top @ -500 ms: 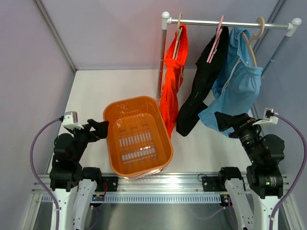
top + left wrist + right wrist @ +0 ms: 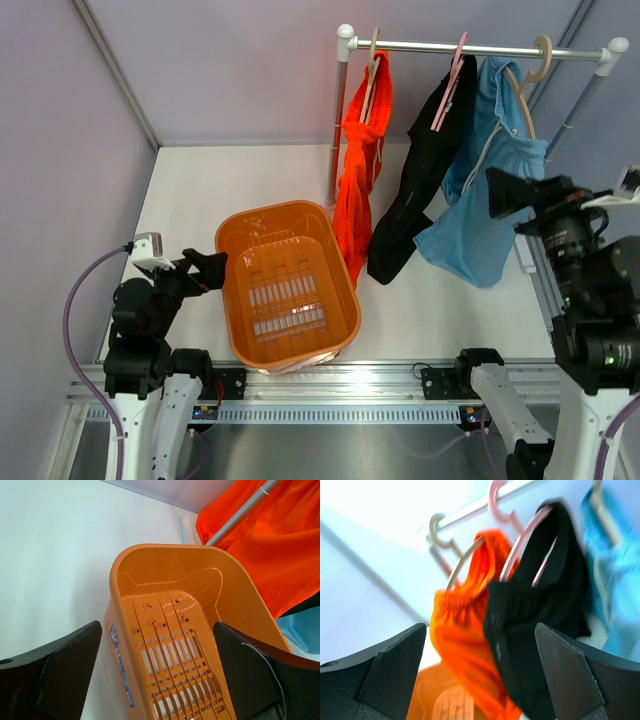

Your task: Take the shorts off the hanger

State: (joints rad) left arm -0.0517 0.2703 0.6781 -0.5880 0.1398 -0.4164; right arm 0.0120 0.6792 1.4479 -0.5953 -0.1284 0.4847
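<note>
Three shorts hang on hangers from a rail at the back right: orange shorts, black shorts and light blue shorts with a white drawstring. My right gripper is open, raised in front of the light blue shorts, and holds nothing. Its wrist view is blurred and shows the orange shorts and the black shorts between the open fingers and the blue shorts at the right edge. My left gripper is open and empty at the left rim of the orange basket.
The rigid orange plastic basket stands on the white table, front centre, below the orange shorts. The rail's upright post stands just behind it. Walls close in on the left and right.
My right arm has risen and moved right, lifting the gripper from the hem of the light blue shorts up to their middle. The left arm has not moved.
</note>
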